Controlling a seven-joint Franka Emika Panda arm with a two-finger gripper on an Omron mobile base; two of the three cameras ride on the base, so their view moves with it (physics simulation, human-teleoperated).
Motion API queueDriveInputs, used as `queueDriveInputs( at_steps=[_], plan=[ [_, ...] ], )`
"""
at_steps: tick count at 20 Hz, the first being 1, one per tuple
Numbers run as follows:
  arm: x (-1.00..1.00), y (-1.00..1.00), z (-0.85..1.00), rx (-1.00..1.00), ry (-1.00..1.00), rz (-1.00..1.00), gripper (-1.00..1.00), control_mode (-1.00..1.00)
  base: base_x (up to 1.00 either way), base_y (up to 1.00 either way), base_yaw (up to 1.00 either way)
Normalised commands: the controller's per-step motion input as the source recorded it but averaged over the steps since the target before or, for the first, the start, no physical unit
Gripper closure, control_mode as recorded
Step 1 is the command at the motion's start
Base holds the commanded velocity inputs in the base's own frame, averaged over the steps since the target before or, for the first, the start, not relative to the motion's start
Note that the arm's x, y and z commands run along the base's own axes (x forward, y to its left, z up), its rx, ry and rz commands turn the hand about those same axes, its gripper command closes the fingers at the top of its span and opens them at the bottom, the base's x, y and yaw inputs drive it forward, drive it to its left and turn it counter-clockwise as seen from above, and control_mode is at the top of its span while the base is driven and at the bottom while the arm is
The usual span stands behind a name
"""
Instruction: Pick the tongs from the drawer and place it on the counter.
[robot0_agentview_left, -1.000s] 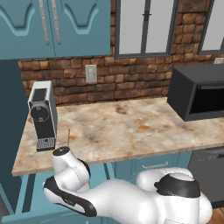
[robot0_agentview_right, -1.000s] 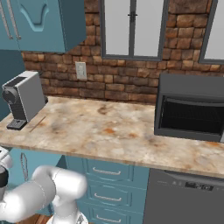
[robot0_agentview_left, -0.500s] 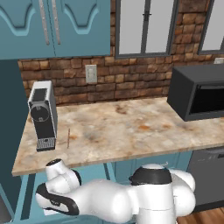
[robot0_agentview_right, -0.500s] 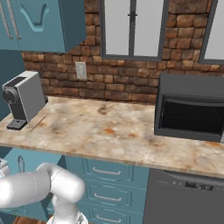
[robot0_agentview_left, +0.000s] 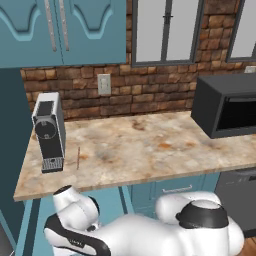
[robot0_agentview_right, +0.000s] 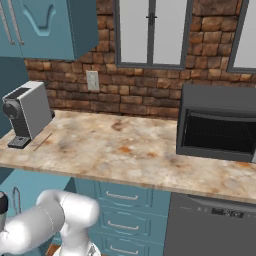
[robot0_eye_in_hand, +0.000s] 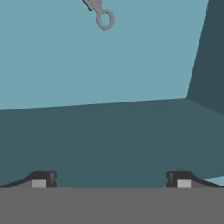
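Inside the drawer, the gripper is hovering with its jaws spread wide and empty. The tongs are lying on the flat bottom far ahead, so you are advancing until both slim arms sit between the fingertips before closing.

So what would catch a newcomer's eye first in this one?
The marbled counter, with a black microwave at its right end and a grey coffee machine at its left. In the hand view, the open hand hangs over the teal drawer, where the ringed end of the grey tongs lies.
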Motion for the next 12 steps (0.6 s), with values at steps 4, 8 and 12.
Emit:
queueDriveInputs(
  at_steps=[4, 8, 12],
  plan=[
    [0.28, 0.04, 0.98, 0.00, -0.09, 0.00, -1.00, -1.00, 0.00, 0.00, 0.00],
    [0.67, 0.30, 0.48, 0.00, 0.00, 0.00, -1.00, -1.00, 0.00, 0.00, 0.00],
    [0.72, 0.51, 0.02, -0.02, -0.02, 0.00, -1.00, -1.00, 0.00, 0.00, 0.00]
  ],
)
